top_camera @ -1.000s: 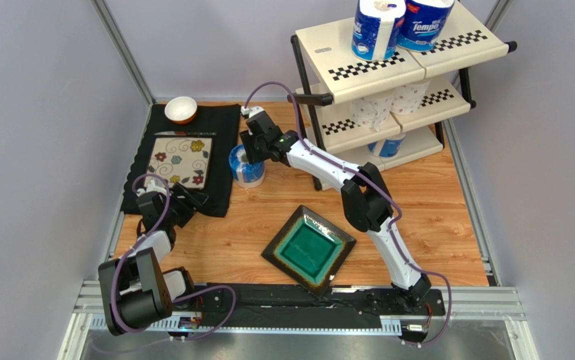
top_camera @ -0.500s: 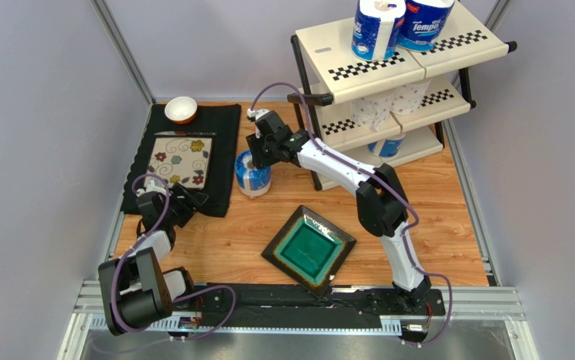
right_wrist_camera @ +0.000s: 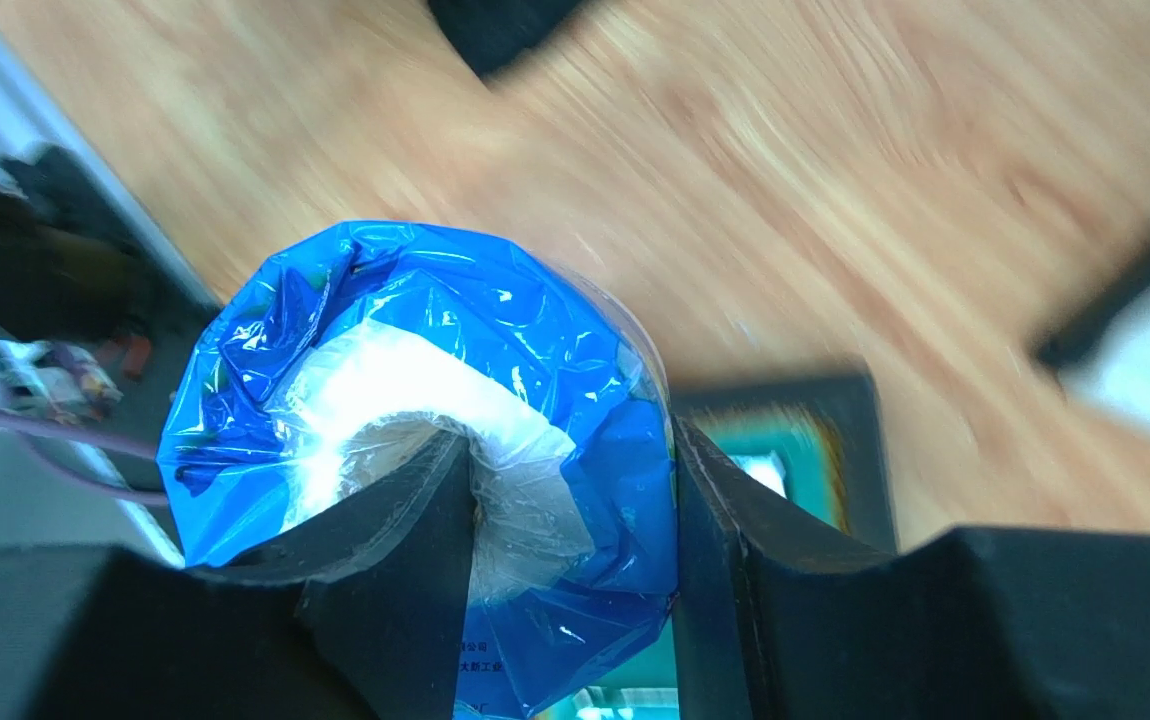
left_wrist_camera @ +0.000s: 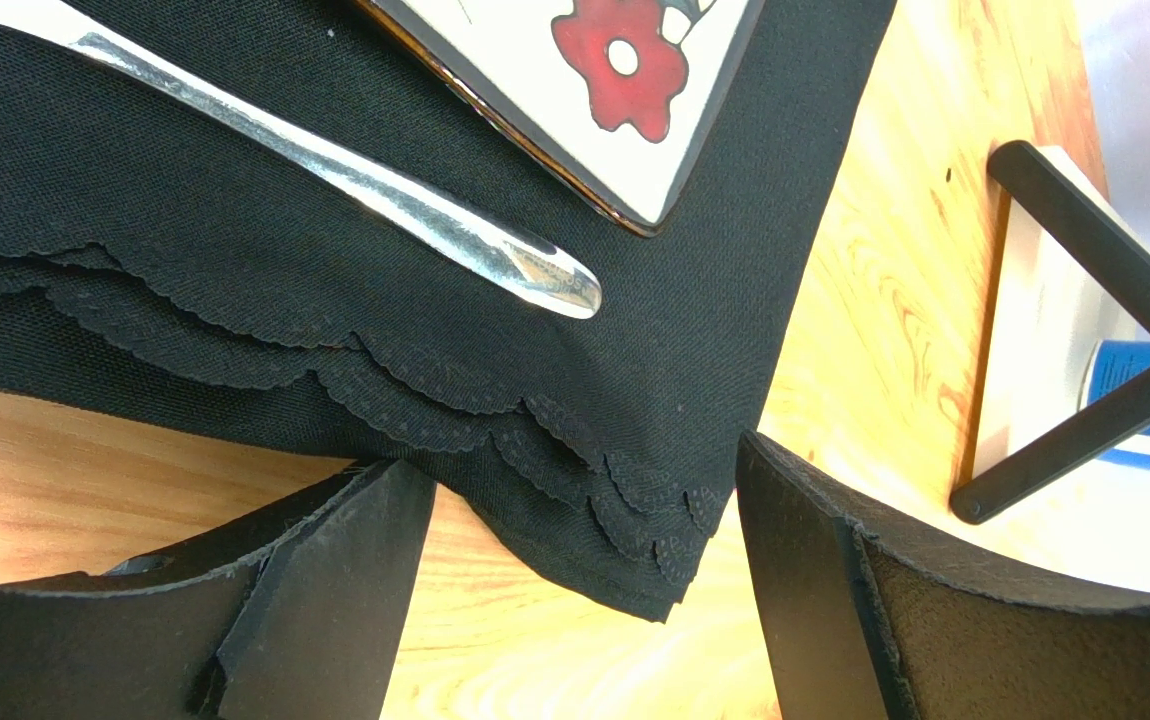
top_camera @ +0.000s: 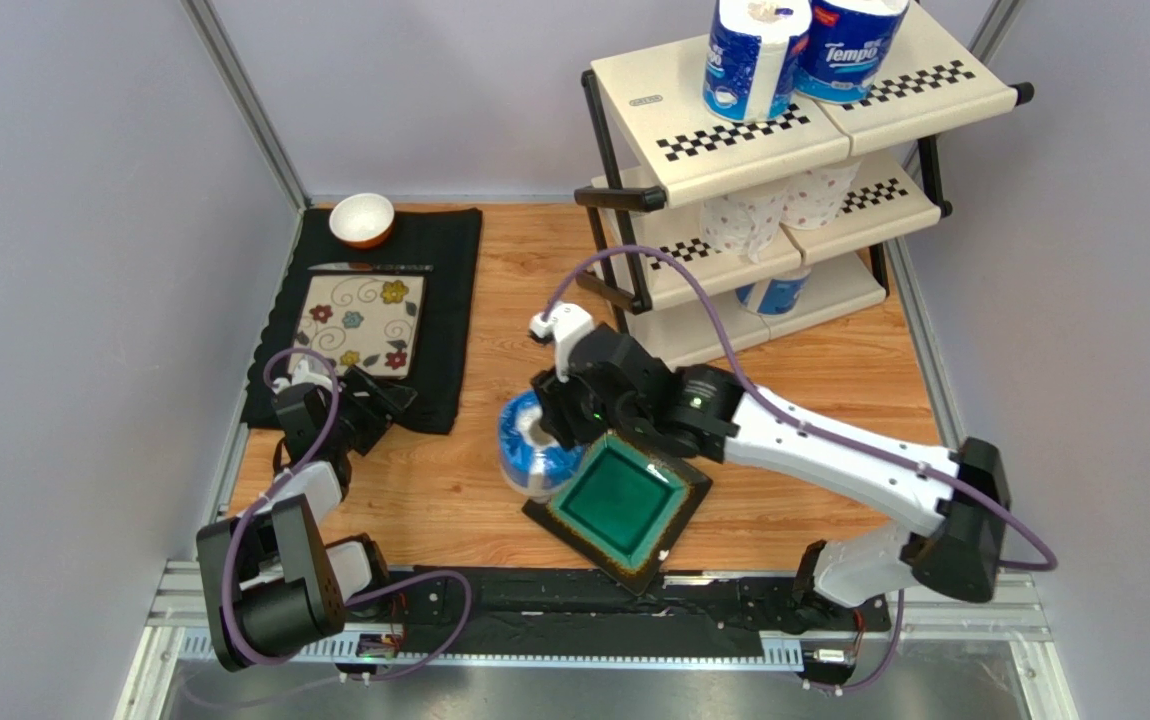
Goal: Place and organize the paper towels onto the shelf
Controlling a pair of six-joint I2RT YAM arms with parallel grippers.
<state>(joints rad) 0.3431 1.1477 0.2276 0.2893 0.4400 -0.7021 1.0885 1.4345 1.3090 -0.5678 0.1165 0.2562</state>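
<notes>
My right gripper (top_camera: 554, 435) is shut on a blue-wrapped paper towel roll (top_camera: 530, 444), one finger in its hollow core and one outside the wall. It holds the roll in the air by the green plate's left corner. In the right wrist view the roll (right_wrist_camera: 431, 450) fills the middle. The shelf (top_camera: 777, 135) stands at the back right with two blue-and-white rolls (top_camera: 754, 57) on top, plain rolls (top_camera: 777, 210) on the middle tier and one blue roll (top_camera: 777, 293) at the bottom. My left gripper (top_camera: 371, 402) is open and empty over the placemat's near corner (left_wrist_camera: 641, 510).
A green square plate (top_camera: 619, 498) lies at front centre. A black placemat (top_camera: 446, 300) at the left holds a floral tile (top_camera: 359, 321), a knife (top_camera: 371, 267) and a small white bowl (top_camera: 362, 219). A spoon (left_wrist_camera: 386, 203) shows in the left wrist view.
My right gripper has lifted the blue roll from beside the placemat and carried it toward the front, to the green plate's left corner. The left arm has not moved.
</notes>
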